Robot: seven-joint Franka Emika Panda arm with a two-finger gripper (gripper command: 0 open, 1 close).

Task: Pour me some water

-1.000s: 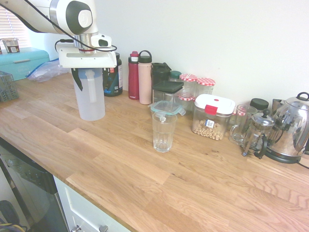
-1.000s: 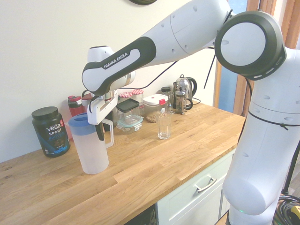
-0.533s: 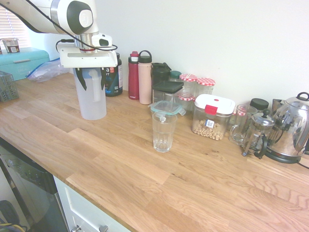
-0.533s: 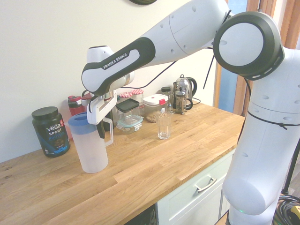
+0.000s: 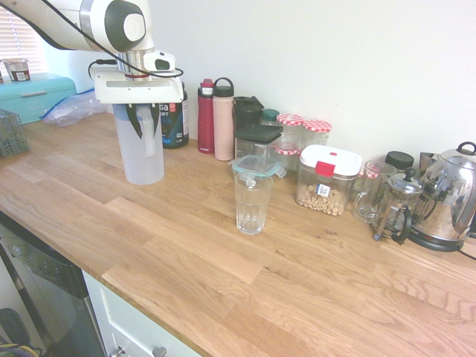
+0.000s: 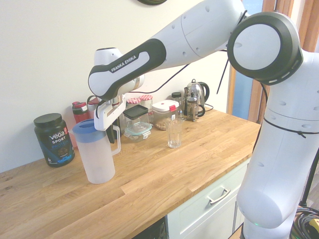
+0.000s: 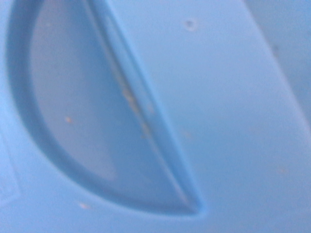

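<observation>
In the upper left of the first exterior view, the claw (image 5: 147, 135) points down at the handle (image 5: 147, 141) of the frosted pitcher (image 5: 130, 160), its two sides flanking it; I cannot tell whether it pinches the handle or still leaves slack. The pitcher stands upright on the bench (image 5: 186, 260), and its water cannot be made out through the cloudy wall. The blue lid (image 7: 218, 107) fills the wrist view, blurred. A clear glass (image 5: 253, 207) stands upright near the centre of the first exterior view, well apart from the pitcher.
</observation>
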